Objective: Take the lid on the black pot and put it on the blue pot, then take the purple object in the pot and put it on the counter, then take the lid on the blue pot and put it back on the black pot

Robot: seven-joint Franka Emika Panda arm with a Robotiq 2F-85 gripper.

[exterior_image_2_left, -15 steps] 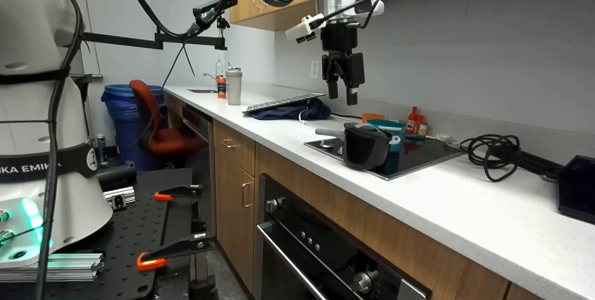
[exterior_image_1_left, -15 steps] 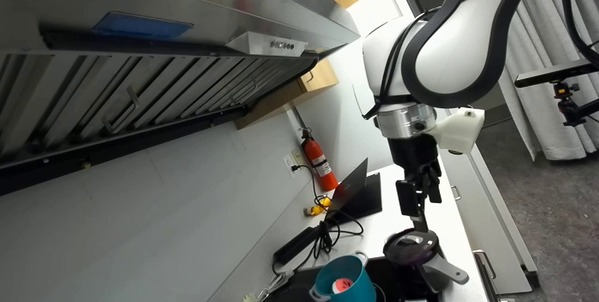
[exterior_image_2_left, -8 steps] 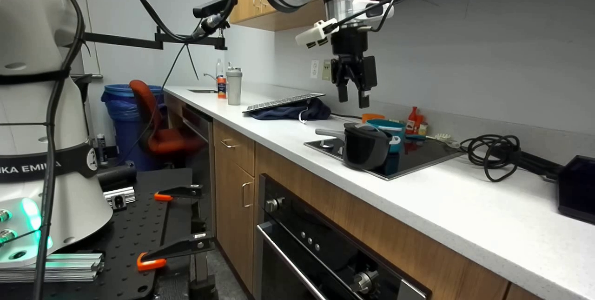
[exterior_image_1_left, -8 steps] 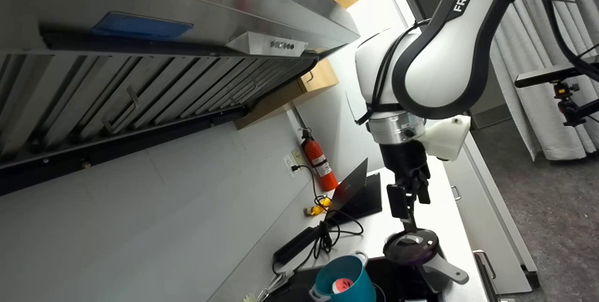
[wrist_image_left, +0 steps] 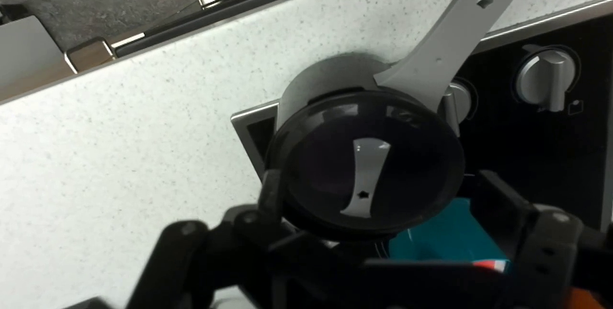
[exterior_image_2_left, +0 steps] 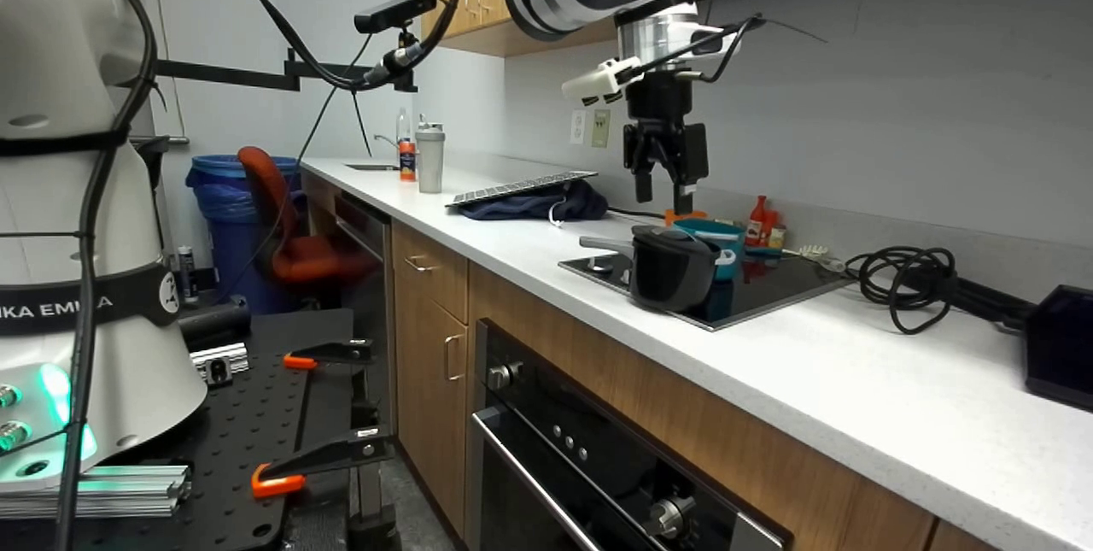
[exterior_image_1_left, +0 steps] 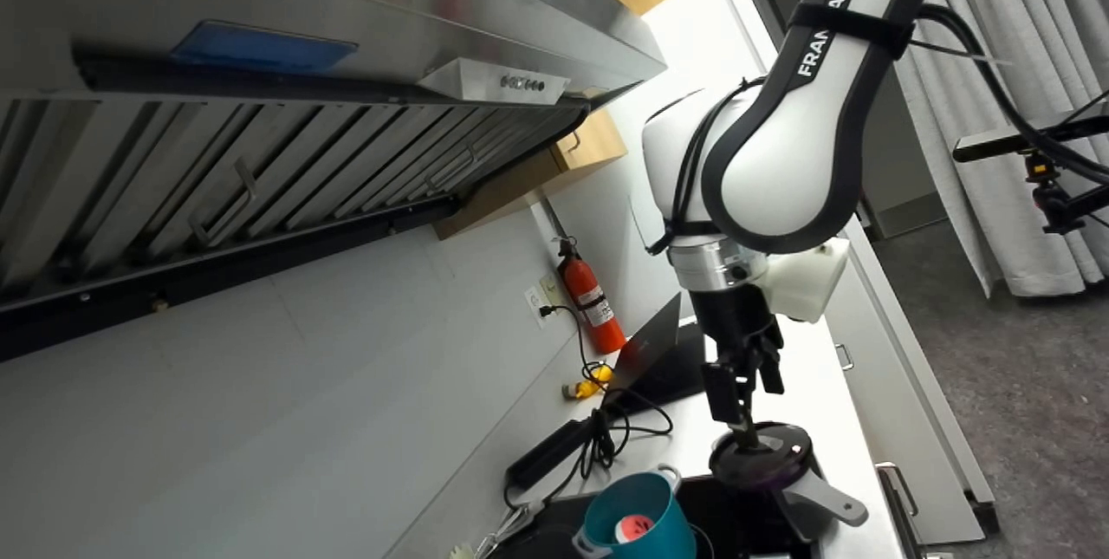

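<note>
Two fingers point(exterior_image_2_left: 684, 198) of the pincer point(exterior_image_2_left: 663, 194) hang wide apart above, and clear of, the lid point(wrist_image_left: 321, 165) on the black pot point(exterior_image_2_left: 670, 278).

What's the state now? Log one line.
gripper: open, above lid | lid: on black pot | blue pot: lidless, red-and-white item inside

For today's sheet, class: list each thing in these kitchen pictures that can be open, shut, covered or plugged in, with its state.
Gripper: open, holding nothing.
Black pot: upright, covered; contents unclear.
Lid: on that pot.
Blue pot: lidless, pinkish-red item inside.
Oven door: shut.
Lower wooden cabinet door: shut.
Black plug: in the wall outlet.
</note>
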